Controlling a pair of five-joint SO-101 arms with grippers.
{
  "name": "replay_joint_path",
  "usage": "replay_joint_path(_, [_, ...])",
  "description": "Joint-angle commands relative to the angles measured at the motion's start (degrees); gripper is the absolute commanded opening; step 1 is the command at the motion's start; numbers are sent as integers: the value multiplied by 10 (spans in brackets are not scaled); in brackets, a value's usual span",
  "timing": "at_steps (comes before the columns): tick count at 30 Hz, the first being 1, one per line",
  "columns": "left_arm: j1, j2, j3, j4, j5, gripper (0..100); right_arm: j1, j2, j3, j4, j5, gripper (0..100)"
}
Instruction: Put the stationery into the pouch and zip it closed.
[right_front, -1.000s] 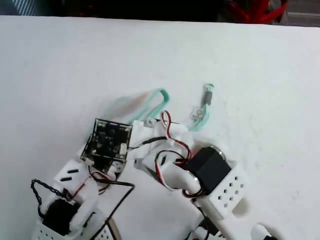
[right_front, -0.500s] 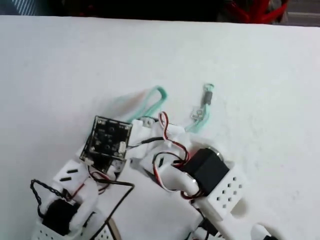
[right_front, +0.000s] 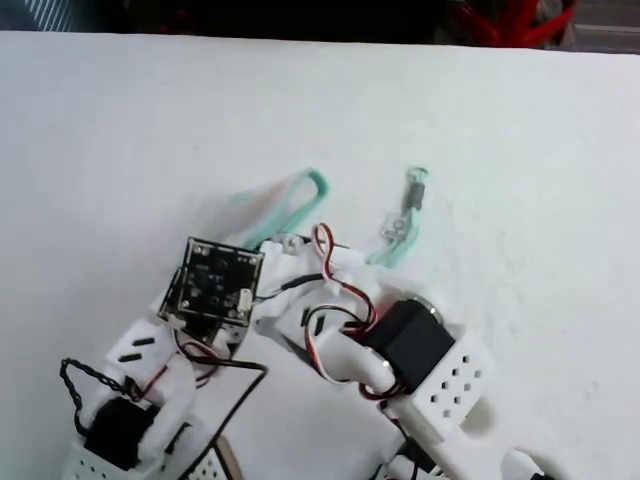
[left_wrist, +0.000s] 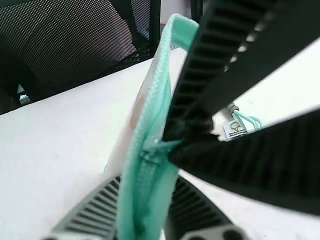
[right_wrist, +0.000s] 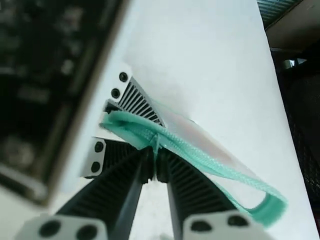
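A translucent flat pouch with a mint-green zipper edge (right_front: 300, 195) lies near the middle of the white worktop (right_front: 120, 150), just beyond the two white arms that come in from the near edge in the high view. Most of its clear body is faint against the worktop, and what it contains cannot be made out.

The left pincer (left_wrist: 145, 202) is clamped on one end of the pouch: in the left wrist view its two grey ribbed fingers (left_wrist: 95, 207) press the green zipper band (left_wrist: 160, 100) from both sides, and the band rises away between them, standing on edge. The right wrist view shows the same grip from farther off, with the pouch (right_wrist: 215, 160) running out from those fingers to a folded green tip.

The right pincer (right_wrist: 154, 161) is closed on the small green zipper pull (right_wrist: 157, 142), its dark ribbed fingers (right_wrist: 187, 187) meeting at their tips with only the pull between them. From the left wrist view, the right pincer (left_wrist: 172, 142) comes in from the side as two black toothed bars that converge on the pull (left_wrist: 159, 146), just beside the left pincer's hold.

A small white tag on a mint-green cord loop (right_front: 398, 228) lies flat on the worktop, apart from the pouch and to its right in the high view; it also appears between the black fingers in the left wrist view (left_wrist: 233, 128).

A black mesh chair (left_wrist: 60, 40) stands beyond the far edge of the worktop.
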Motion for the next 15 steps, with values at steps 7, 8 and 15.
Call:
replay_joint_path(7, [-1, -5, -19, -18, 3, 24, 102, 12, 19, -86, -13, 19])
replay_joint_path(8, [-1, -5, -19, -18, 3, 24, 110, 8, 32, -97, -6, 19])
replay_joint_path(15, [-1, -5, -19, -18, 4, 24, 140, 6, 107, -163, 13, 19])
